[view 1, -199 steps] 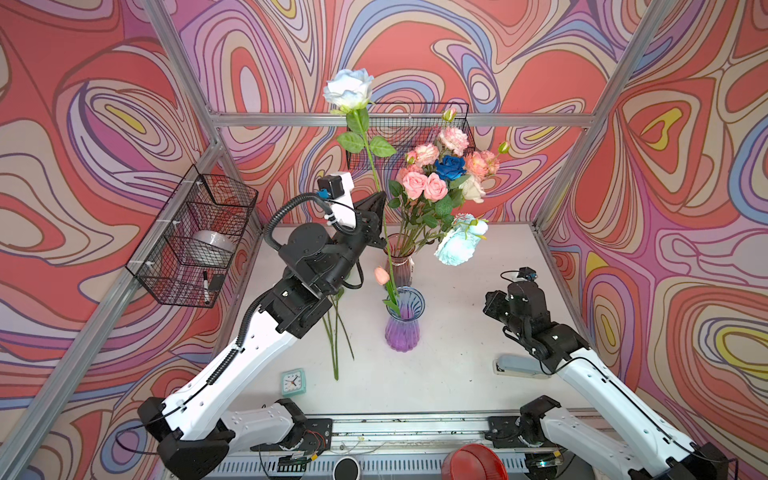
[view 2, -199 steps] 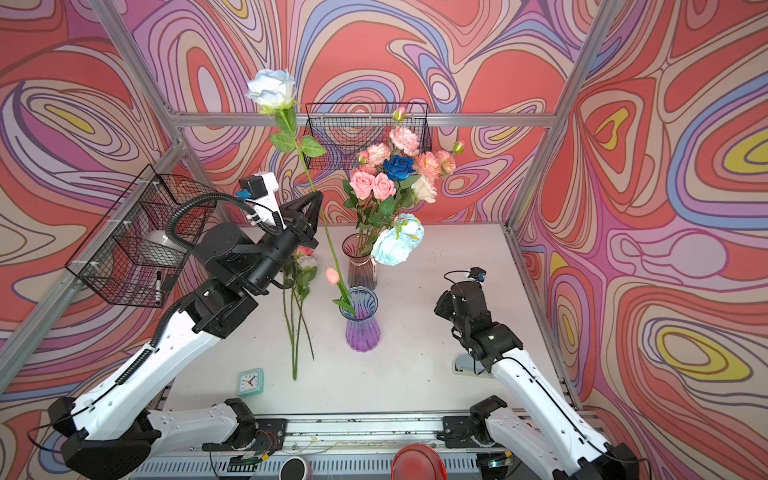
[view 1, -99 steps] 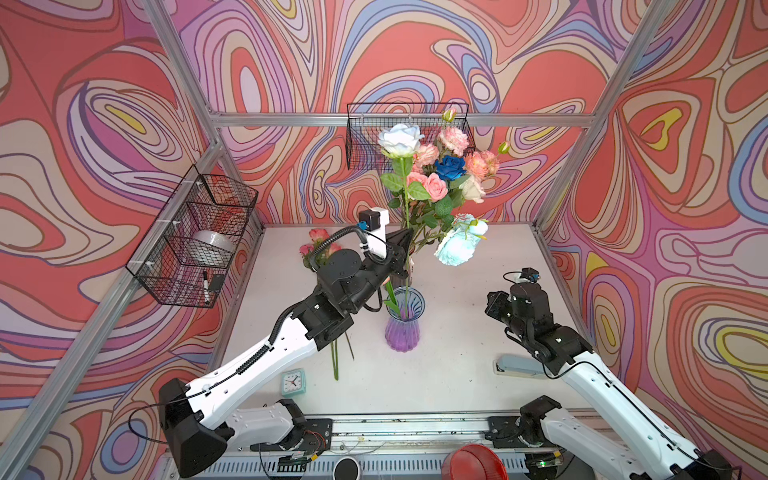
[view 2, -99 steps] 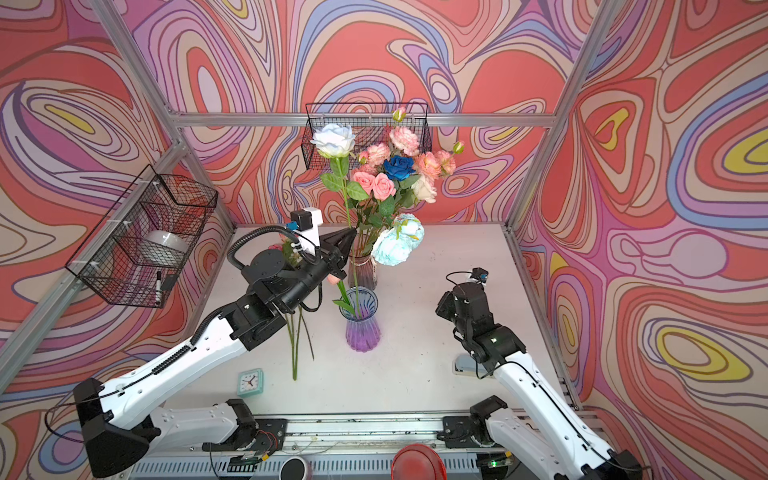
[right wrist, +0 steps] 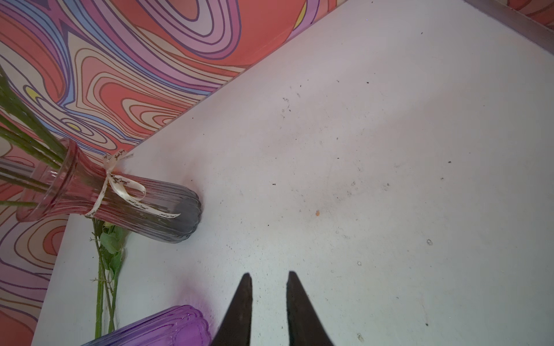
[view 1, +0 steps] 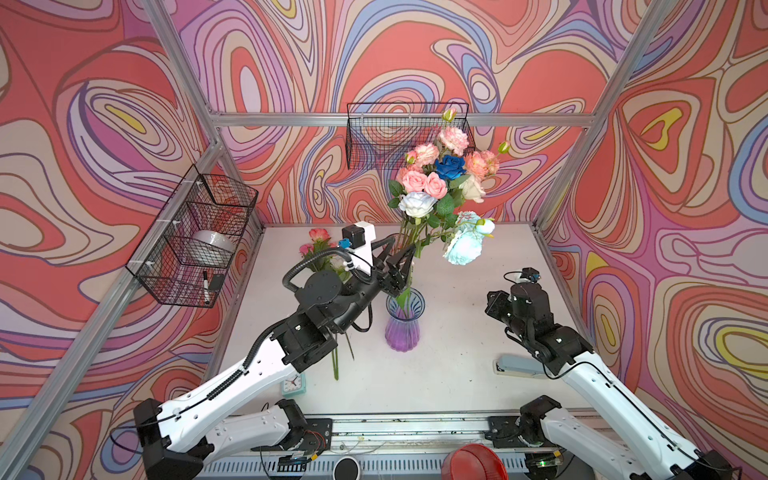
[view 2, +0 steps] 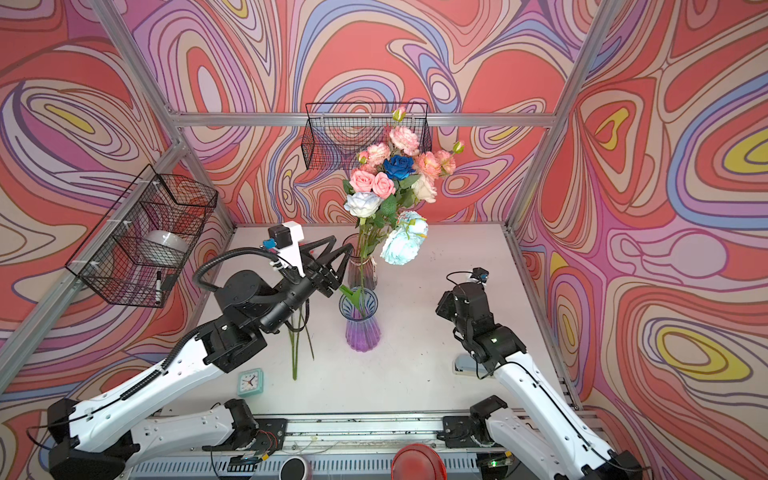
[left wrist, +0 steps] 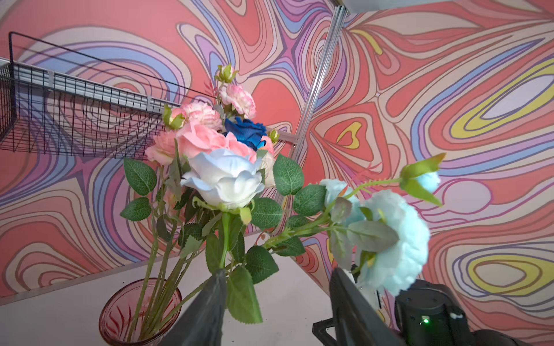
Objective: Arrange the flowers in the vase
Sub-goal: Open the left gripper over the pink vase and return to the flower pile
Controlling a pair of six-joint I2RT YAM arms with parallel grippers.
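The left hand (left wrist: 277, 272) was poised above the purple ribbed glass vase (view 1: 401, 328), which stood upright near the middle of the white desk (view 1: 457, 332). Its jaws stood well apart and gripped nothing. In the left wrist view the green stem of the white rose (left wrist: 224, 179) ran down just beside one finger (left wrist: 207, 305), and leaves filled part of the gap. In both top views that stem dropped into the mouth of the purple vase, with the bloom upright above it. Just behind stood a smoky pink glass vase (right wrist: 120, 197) tied with a cream ribbon. It held the main bunch of flowers (view 1: 424, 183): pink and peach blooms, one deep blue rose (view 1: 451, 166), and a large pale blue peony-like bloom (view 1: 463, 245) that leaned out toward the right. A few more long-stemmed flowers (view 1: 319, 235) lay flat on the desk to the left of the vases, partly hidden under the left arm. The right hand (right wrist: 269, 274) was held over bare desk to the right of the vases, its jaws only narrowly apart and empty. A mint-green square clock (view 1: 294, 382) sat near the front edge, and a grey stapler (view 1: 515, 365) lay beside the right arm.
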